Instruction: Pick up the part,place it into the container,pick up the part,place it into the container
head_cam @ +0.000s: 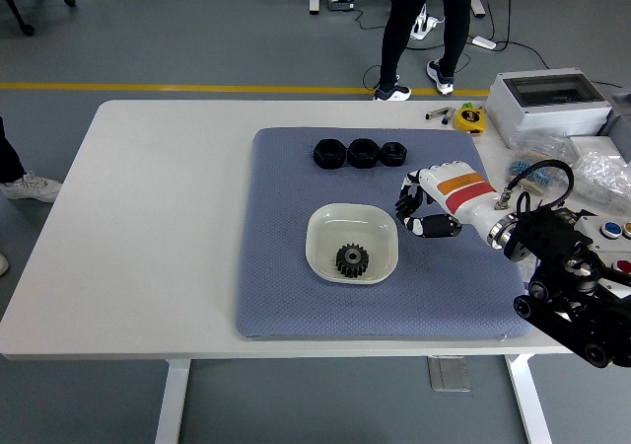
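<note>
From the head view, the right hand point(426, 210) hangs over the blue mat point(286, 286) just right of the white bowl point(325, 257), its fingers point(409, 195) curled loosely and holding a small black part. One black gear point(352, 259) lies inside the bowl, toward its near side, to the left of the hand and below it. Three more black parts point(362, 153) sit in a row near the mat's far edge, apart from the hand and farther from the desk's near edge than it is. The mat covers the right-hand middle of the white desk point(148, 227). By the desk's far right corner stand a white box point(548, 104), a yellow tape measure point(470, 118) and some clear bags point(596, 173). Beyond the far edge a person's legs point(419, 25) stand on the grey floor, which has a yellow line point(148, 88) across it.
</note>
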### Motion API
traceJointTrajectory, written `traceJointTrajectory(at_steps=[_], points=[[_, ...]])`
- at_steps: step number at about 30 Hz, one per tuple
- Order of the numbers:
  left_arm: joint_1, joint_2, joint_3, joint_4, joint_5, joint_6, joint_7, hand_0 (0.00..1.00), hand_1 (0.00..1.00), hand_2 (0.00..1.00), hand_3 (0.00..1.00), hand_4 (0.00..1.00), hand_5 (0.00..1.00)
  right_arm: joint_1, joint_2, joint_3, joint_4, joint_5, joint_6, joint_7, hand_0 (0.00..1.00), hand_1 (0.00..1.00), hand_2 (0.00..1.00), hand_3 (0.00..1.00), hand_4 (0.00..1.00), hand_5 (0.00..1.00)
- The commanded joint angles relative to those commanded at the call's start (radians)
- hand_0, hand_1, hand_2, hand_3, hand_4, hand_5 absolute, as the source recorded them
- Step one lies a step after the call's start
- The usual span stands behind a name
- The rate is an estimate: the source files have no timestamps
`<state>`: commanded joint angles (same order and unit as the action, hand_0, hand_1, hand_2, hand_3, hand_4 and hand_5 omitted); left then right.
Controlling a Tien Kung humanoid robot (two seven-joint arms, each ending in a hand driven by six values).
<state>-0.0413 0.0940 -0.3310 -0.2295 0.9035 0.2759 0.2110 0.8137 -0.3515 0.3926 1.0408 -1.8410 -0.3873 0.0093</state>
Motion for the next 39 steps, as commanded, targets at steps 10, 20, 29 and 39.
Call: traceJointTrajectory(at_steps=[10,20,29,39], points=[[0.007,0.003,0.004,0.0,-0.008,0.002,-0.001,0.673,0.637,0.705,0.619,0.63,0.638,0.025,-0.003,-0.066,0.155,-0.097,0.099,-0.031,0.276,0.384,0.416,0.451,0.687,0.204],[0.008,0.008,0.018,-0.001,-0.029,0.007,-0.004,0.673,0.636,0.705,0.618,0.632,0.637,0.075,0.048,-0.118,0.139,-0.164,0.19,-0.058,0.259,0.417,0.444,0.477,0.696,0.267],[0.005,0.011,0.025,-0.002,-0.04,0.012,-0.002,0.673,0.637,0.705,0.618,0.631,0.637,0.101,0.066,-0.124,0.114,-0.16,0.296,-0.079,0.238,0.437,0.482,0.5,0.83,0.42],[0.0,0.011,0.012,-0.002,-0.019,0.01,0.004,0.673,0.636,0.706,0.617,0.632,0.638,0.105,0.07,-0.119,0.107,-0.129,0.315,-0.085,0.225,0.442,0.5,0.524,0.883,0.43]])
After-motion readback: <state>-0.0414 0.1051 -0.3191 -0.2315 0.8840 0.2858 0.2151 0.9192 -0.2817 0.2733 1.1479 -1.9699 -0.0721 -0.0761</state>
